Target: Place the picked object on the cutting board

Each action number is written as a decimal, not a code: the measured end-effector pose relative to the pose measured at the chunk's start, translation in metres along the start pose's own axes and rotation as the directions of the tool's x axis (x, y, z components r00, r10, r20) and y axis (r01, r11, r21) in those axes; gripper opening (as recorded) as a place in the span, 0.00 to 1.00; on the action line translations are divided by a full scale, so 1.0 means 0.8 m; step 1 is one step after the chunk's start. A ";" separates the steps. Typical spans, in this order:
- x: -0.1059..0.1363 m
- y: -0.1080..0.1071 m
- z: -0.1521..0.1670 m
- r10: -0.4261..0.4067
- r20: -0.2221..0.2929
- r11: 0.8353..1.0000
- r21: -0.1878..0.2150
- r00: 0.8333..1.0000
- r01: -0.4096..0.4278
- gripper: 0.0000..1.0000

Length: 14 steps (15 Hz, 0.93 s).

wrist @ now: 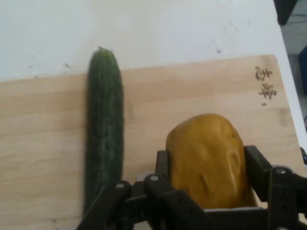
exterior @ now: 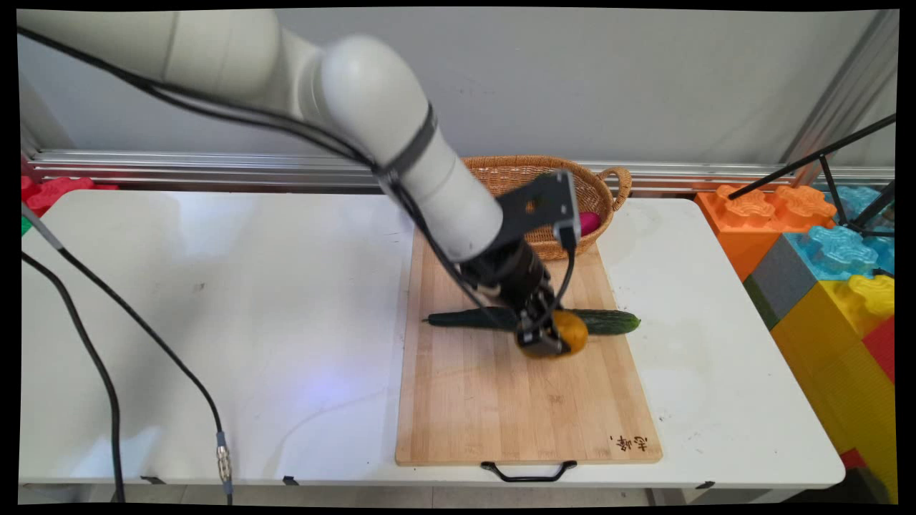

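My gripper (exterior: 547, 342) is shut on a yellow-brown potato (exterior: 570, 332) low over the wooden cutting board (exterior: 515, 408). In the hand view the potato (wrist: 208, 158) sits between the two black fingers (wrist: 162, 167), which press on its two sides. A long dark green cucumber (exterior: 608, 321) lies across the board just behind the potato, partly hidden by the hand. In the hand view the cucumber (wrist: 103, 129) lies to the left of the potato, on the board (wrist: 43, 143). The potato hangs above the wood, not resting on it.
A wicker basket (exterior: 515, 175) with a pink thing (exterior: 588, 223) in it stands at the board's far end. Large coloured foam blocks (exterior: 823, 272) and a black stand's legs (exterior: 823, 154) are off the table's right edge. Black cables (exterior: 107, 386) hang at the left.
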 end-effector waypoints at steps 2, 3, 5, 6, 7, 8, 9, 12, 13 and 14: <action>-0.007 0.006 0.017 0.006 0.004 1.000 -0.001 1.000 -0.006 0.00; -0.010 0.007 0.023 0.008 0.004 1.000 0.000 1.000 -0.008 0.00; -0.018 0.011 0.042 0.016 0.007 1.000 0.005 1.000 -0.016 0.00; -0.023 0.013 0.052 0.020 0.009 1.000 0.007 1.000 -0.020 0.00; -0.026 0.014 0.057 0.023 0.010 1.000 0.008 1.000 -0.023 0.00; -0.029 0.016 0.065 0.027 0.011 1.000 0.009 1.000 -0.027 0.00; -0.032 0.018 0.072 0.030 0.011 0.999 0.010 0.999 -0.030 0.00; -0.036 0.020 0.082 0.038 0.010 0.999 0.015 0.999 -0.038 0.00; -0.037 0.020 0.085 0.042 0.008 0.999 0.017 0.999 -0.042 0.00; -0.037 0.020 0.088 0.046 0.005 0.999 0.019 0.999 -0.046 1.00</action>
